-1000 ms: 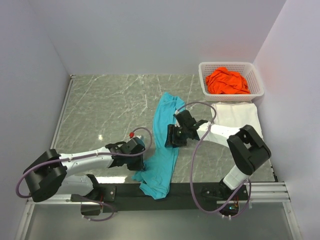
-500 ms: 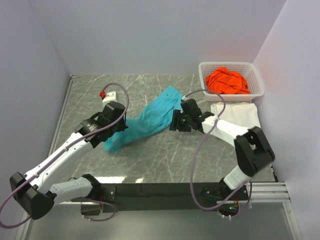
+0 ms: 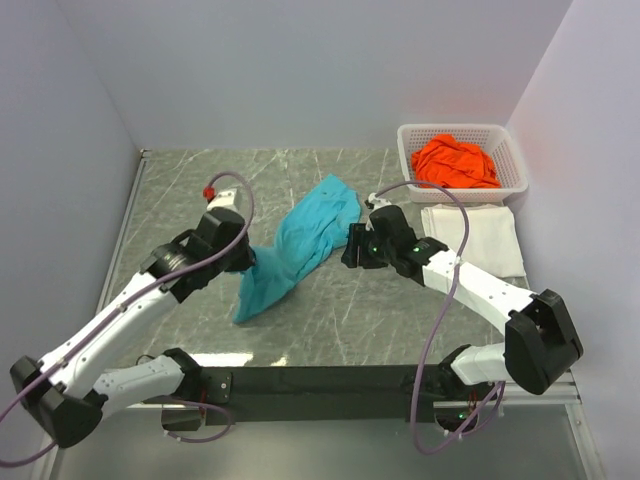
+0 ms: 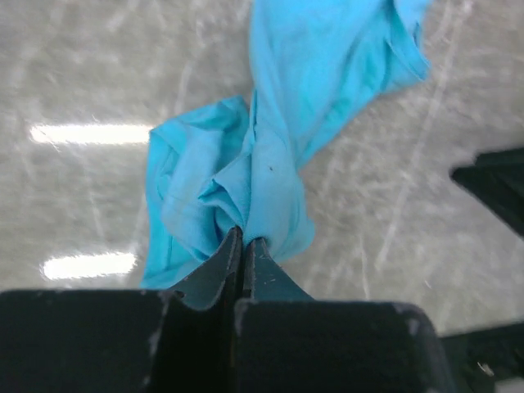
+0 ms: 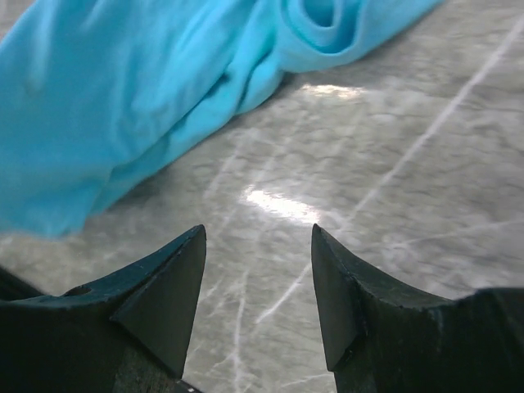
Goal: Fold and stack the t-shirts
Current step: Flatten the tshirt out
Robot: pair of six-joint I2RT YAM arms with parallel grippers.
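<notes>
My left tool is clamped on the crumpled teal t-shirt mid-tabletop and my right tool gapes empty beside it, so I judge only the white t-shirt folded, the orange t-shirt waiting in the basket.

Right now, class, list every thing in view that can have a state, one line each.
teal t-shirt: unfolded, bunched, gripped at one end
basket: upright
white t-shirt: folded flat beside the basket
orange t-shirt: crumpled inside the basket
left gripper: shut on the teal t-shirt
right gripper: open, empty
</notes>
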